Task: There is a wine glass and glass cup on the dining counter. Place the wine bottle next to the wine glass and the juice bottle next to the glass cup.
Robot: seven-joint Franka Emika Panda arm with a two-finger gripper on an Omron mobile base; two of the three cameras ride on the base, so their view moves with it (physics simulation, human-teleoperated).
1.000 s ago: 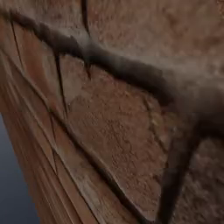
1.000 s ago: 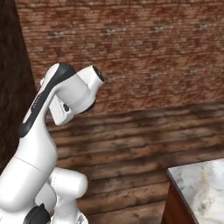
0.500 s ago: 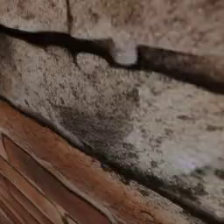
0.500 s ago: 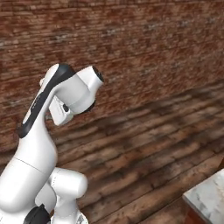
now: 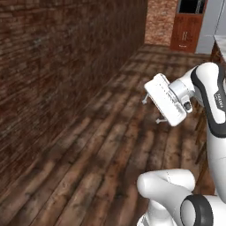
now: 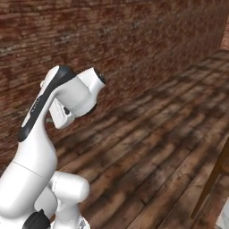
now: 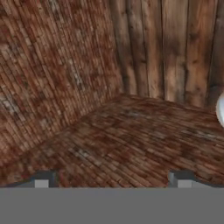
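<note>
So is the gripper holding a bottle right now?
No, in the hand view the gripper has its fingertips wide apart with just wooden floor and brick wall between them.

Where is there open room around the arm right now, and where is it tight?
Open: the plank floor between the brick wall and the arm. The gripper is spread with nothing between its tips. Tight: the right side, where a wooden leg stands.

Red brick wall (image 5: 57, 75), plank floor (image 5: 110, 145), perhaps a door (image 5: 187, 26)
</note>
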